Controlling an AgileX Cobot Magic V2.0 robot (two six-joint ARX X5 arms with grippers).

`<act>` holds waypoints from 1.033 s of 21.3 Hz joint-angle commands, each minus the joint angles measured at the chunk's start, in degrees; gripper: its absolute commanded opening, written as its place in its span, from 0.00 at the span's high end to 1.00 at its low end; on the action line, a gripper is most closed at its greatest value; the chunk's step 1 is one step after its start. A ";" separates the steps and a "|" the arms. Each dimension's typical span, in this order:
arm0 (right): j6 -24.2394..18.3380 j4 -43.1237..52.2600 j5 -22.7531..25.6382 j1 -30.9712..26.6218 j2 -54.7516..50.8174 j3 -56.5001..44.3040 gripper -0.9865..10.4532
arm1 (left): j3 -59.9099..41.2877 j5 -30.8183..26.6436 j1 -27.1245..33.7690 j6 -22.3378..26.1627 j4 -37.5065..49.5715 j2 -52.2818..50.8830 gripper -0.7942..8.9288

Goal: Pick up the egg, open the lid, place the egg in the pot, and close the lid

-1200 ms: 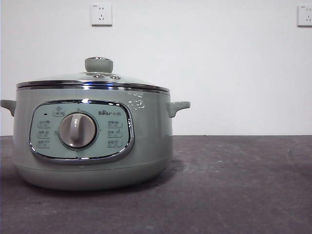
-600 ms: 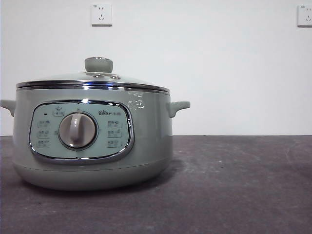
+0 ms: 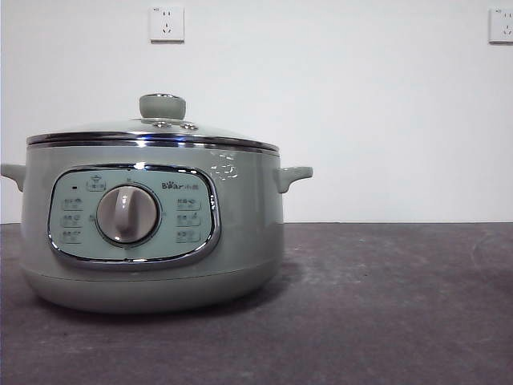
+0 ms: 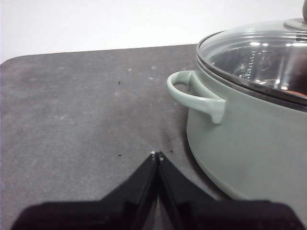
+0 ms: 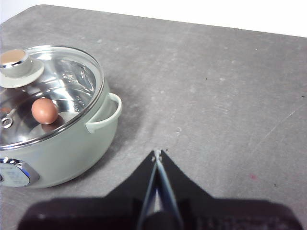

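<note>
Egg (image 5: 44,110): lies inside the pot (image 3: 152,233), seen through the glass.
Lid (image 3: 152,132): seated on the pot's rim, knob up.
Left gripper (image 4: 157,155): jaws together, empty, just beside the pot's handle, the nearer arm.
Right gripper (image 5: 157,153): jaws together, empty, well apart from the pot.
Stage: task appears finished; no grasp seems needed.
</note>
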 commanded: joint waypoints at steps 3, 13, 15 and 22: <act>0.59 0.28 0.11 0.07 -0.13 -0.44 0.93 | -0.87 -0.26 0.17 0.39 0.09 -0.24 0.92; 0.33 0.31 0.33 0.07 -0.15 -0.44 0.93 | -0.85 -0.26 0.17 0.37 0.09 -0.22 0.92; -2.27 0.02 0.48 -0.72 -1.55 -0.46 0.93 | -0.85 -0.26 0.17 0.39 0.09 -0.24 0.92; -7.69 13.92 -17.57 -25.64 -14.71 -13.90 0.93 | -0.85 -0.26 0.17 0.39 0.09 -0.22 0.92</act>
